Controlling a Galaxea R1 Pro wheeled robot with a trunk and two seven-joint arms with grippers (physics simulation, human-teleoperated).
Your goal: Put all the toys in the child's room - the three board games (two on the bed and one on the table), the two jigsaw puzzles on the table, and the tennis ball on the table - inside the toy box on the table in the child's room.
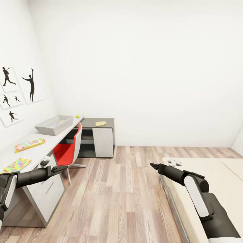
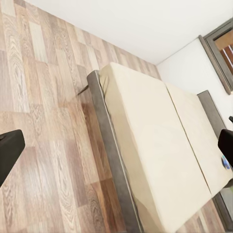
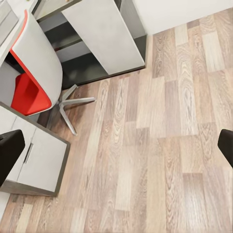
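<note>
The room has white walls (image 1: 141,67) and a wood plank floor (image 1: 121,195). The bed (image 1: 216,175) lies at about four o'clock in the head view, its cream mattress bare where it shows. The long white-topped table (image 1: 40,141) runs along the wall from eight to ten o'clock, meeting a grey corner desk (image 1: 101,131) between eight and nine. A red and white swivel chair (image 1: 69,152) is tucked against the table. On the table the grey toy box (image 1: 54,125) sits at the far end, the tennis ball (image 1: 77,116) just beyond it; a flat board game (image 1: 29,144) lies nearer, then a multicoloured jigsaw puzzle (image 1: 17,165). A small yellow flat item (image 1: 100,123) rests on the corner desk. The left gripper (image 1: 62,168) and the right gripper (image 1: 154,165) both hang over the floor, each spread wide and empty.
</note>
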